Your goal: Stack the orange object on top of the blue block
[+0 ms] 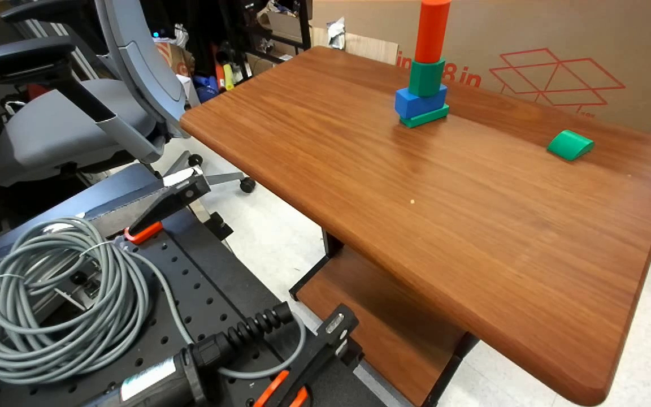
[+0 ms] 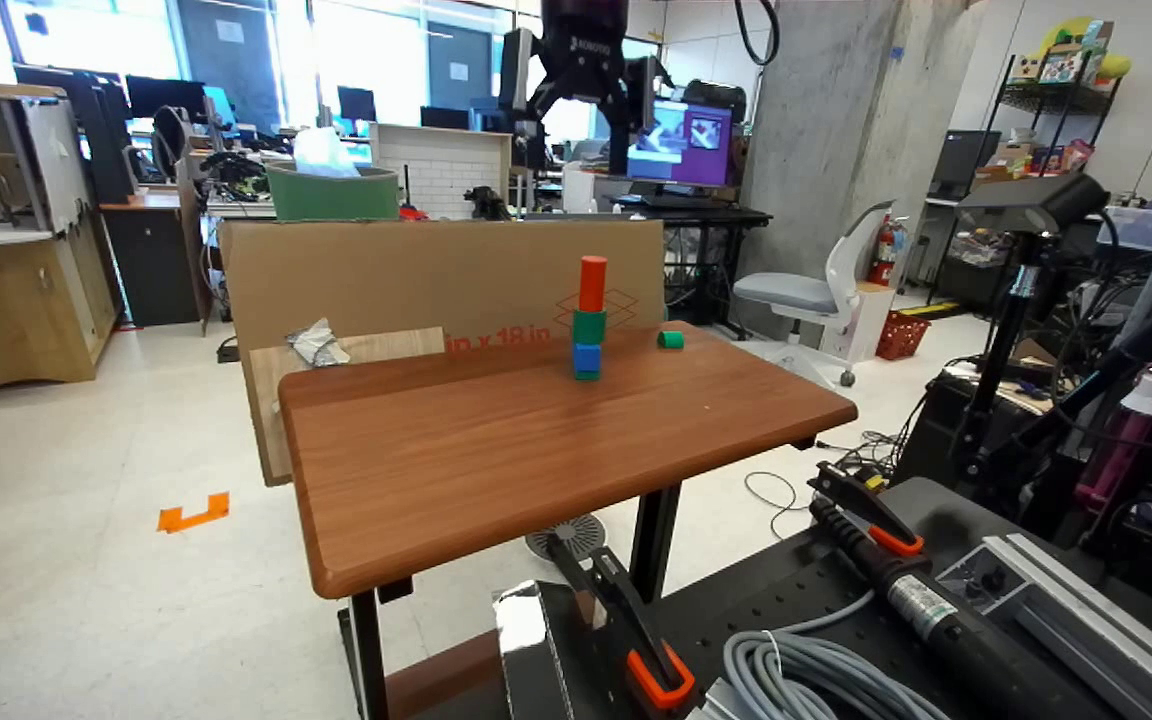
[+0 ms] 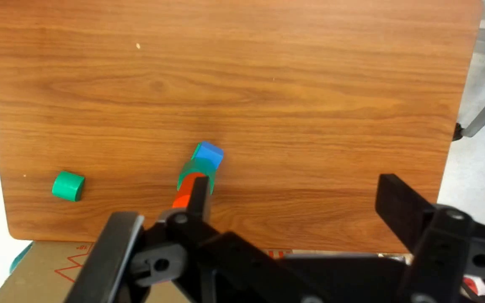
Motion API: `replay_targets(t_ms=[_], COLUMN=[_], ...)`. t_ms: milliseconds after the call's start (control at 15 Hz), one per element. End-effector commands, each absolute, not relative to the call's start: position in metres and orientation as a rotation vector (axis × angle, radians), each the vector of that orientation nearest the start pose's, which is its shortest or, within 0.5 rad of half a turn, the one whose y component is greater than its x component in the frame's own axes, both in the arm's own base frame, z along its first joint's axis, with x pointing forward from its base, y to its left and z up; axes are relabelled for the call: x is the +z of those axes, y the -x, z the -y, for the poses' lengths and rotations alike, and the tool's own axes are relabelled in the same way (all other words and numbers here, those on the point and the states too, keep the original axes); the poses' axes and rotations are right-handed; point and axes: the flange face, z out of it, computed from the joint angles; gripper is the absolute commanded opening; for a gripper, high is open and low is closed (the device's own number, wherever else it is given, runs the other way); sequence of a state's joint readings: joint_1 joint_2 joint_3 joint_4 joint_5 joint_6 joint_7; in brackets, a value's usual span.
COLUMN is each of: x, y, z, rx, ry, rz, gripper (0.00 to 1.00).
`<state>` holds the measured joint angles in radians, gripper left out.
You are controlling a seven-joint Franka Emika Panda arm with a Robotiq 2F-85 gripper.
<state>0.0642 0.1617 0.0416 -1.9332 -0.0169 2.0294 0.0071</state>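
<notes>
Wrist view: the claw (image 3: 296, 198) is empty, fingers apart; one finger partly masks the orange object (image 3: 185, 190) below it. Descent at this offset could strike and topple it. In an exterior view, the claw hangs above the tabletop (image 2: 436, 450), touching nothing. In an exterior view, without the claw, a green block (image 1: 426, 79) separates the orange object from the blue block (image 1: 419, 104); a bump could slip this extra joint.

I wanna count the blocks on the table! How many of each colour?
Orange: 1, the tall orange block
Blue: 1, the blue block
Green: 3, the upper green block, the flat green block at the bottom, the rounded green block off by itself
Total: 5 blocks
</notes>
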Motion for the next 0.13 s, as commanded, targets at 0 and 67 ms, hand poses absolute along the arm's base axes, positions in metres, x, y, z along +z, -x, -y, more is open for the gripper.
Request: replay_targets(t_ms=[0, 67], x=[0.4014, 0.4021], y=[-0.5729, -0.5635], z=[-0.0606, -0.0603], rx=[0.143, 0.182], ry=[3.147, 3.147], rz=[0.180, 0.190], gripper=[1.00, 1.00])
